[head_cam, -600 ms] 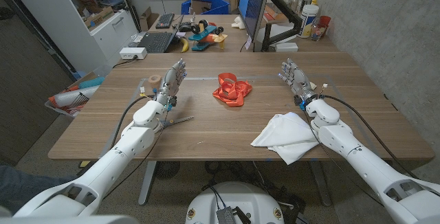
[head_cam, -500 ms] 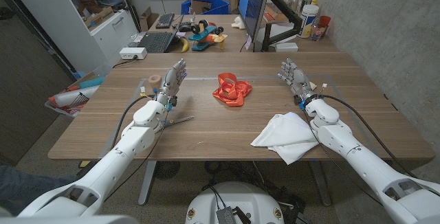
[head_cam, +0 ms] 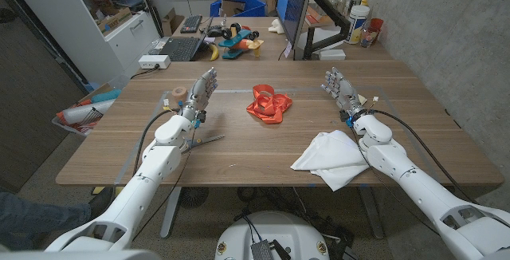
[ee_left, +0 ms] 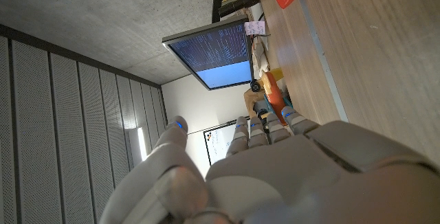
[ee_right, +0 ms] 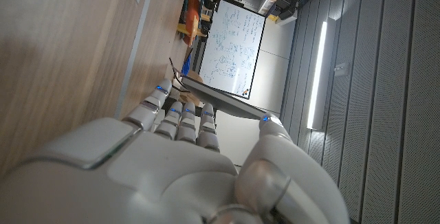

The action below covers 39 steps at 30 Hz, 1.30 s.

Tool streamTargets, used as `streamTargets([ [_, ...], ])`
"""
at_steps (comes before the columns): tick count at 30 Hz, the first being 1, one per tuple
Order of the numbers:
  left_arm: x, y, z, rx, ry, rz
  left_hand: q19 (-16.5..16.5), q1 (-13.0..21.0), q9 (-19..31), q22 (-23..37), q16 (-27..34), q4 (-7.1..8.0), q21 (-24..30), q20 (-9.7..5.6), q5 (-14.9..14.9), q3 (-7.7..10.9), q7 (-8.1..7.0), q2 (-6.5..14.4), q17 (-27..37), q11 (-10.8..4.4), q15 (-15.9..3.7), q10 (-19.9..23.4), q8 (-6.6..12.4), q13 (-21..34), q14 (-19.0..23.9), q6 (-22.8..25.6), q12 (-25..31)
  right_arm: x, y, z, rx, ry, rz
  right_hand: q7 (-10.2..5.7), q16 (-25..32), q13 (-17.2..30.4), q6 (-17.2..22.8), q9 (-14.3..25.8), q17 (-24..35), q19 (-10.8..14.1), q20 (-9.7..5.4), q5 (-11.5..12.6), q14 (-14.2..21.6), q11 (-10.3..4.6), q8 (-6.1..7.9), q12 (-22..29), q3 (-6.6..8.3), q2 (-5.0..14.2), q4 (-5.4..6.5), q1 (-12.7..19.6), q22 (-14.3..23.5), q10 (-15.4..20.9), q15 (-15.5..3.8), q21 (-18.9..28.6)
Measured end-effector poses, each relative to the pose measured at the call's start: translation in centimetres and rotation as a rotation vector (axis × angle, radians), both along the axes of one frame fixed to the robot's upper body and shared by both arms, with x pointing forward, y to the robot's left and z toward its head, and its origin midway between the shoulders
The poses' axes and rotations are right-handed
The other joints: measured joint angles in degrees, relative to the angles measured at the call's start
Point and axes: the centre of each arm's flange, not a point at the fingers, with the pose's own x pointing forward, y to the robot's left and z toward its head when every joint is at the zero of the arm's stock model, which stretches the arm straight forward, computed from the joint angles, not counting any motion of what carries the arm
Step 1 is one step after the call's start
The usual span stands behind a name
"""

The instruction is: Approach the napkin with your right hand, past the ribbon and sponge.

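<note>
No text can be read. The whiteboard (ee_right: 236, 49) carries handwriting too small to make out, and the monitor (ee_left: 210, 53) shows rows of blue characters, blurred beyond reading.

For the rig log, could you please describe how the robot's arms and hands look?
Both arms are glossy white, rounded shells with a black cable looping beside each forearm. The left robot hand and right robot hand are light grey, with segmented fingers; the wrist views show small blue lights near the fingertips.
</note>
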Motion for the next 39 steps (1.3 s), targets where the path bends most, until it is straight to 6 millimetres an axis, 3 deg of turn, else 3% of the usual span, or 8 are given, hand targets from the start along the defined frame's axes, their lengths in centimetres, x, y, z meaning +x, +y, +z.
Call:
streamTargets([
  [39, 0.2, 0.7, 0.1, 0.017, 0.014, -0.002, -0.62, 0.22, -0.01, -0.01, 0.2, -0.24, 0.0, 0.62, 0.0, 0.23, 0.4, 0.23, -0.01, -0.01, 0.0, 0.0, 0.45, -0.16, 0.0, 0.83, 0.22, -1.3, 0.0, 1.3, -0.088, -0.047, 0.004, -0.2, 0.21, 0.27, 0.2, -0.02, -0.53, 0.3, 0.31, 0.0, 0.31, 0.0, 0.0, 0.45, 0.0, 0.0, 0.0, 0.0, -0.01, 0.61, -0.32, -0.73],
])
